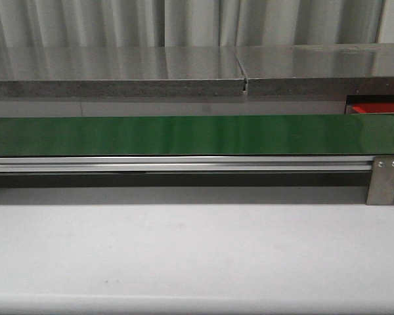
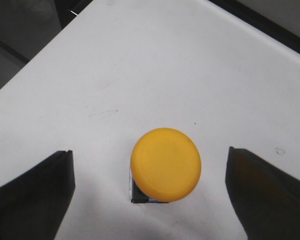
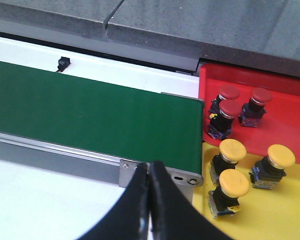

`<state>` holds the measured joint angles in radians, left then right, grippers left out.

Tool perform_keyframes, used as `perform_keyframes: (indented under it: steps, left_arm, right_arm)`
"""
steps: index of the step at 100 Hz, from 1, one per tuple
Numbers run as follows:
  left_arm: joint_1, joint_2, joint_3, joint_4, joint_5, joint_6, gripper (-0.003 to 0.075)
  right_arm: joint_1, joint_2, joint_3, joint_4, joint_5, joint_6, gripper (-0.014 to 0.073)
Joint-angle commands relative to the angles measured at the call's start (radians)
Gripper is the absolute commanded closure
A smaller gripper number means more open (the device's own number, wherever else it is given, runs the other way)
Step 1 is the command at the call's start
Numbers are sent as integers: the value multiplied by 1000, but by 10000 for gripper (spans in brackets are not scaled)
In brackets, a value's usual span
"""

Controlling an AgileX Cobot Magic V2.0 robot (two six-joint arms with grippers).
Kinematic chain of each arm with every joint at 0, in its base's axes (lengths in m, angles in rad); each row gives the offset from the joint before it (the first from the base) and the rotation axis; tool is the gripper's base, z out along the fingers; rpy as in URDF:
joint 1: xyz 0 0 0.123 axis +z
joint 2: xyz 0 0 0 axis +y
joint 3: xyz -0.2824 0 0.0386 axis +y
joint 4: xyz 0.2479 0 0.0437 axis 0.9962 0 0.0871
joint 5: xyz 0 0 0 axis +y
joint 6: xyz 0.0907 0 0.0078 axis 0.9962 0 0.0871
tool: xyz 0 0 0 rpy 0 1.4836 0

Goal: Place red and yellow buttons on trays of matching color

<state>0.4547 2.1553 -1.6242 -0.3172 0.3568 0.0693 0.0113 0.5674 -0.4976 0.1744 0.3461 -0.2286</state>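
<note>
**Yellow button between spread fingers**

The yellow button (image 2: 166, 164) stands on the white table (image 2: 155, 75), midway inside the wide-open left gripper (image 2: 150, 192), touching neither finger. The right gripper (image 3: 149, 200) is closed, empty, near the belt (image 3: 90, 112).

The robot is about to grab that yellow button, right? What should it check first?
1. Round yellow button sits between the left gripper fingers: ok.
2. Left gripper open wide enough: ok.
3. Button upright on the white table: ok.
4. Yellow tray has free room beside its three yellow buttons: ok.
5. Right gripper shut and empty, out of the way: ok.
6. Green conveyor belt bare of buttons: ok in the front view.
</note>
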Motion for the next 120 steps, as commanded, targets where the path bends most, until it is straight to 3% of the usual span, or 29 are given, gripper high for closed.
perform_keyframes:
  steps: [1,33,55,69,120]
  left_arm:
    - [-2,-43,-35,-26,-92,-3,113]
    - [-27,-1,-35,-26,-200,-3,140]
    - [-41,-1,-35,-26,-233,-3,392]
    - [-41,-1,-35,-26,-233,-3,476]
    - [-41,-53,-35,-26,-214,-3,482]
  right_arm:
    - [-1,-3,-27,-4,-70,-5,661]
    - [-1,-3,-27,-4,-70,-5,661]
    - [-1,-3,-27,-4,-69,-5,661]
    - [-1,-3,-27,-4,-69,-5,661]
    - [-1,-3,-27,-4,-69,-5,661]
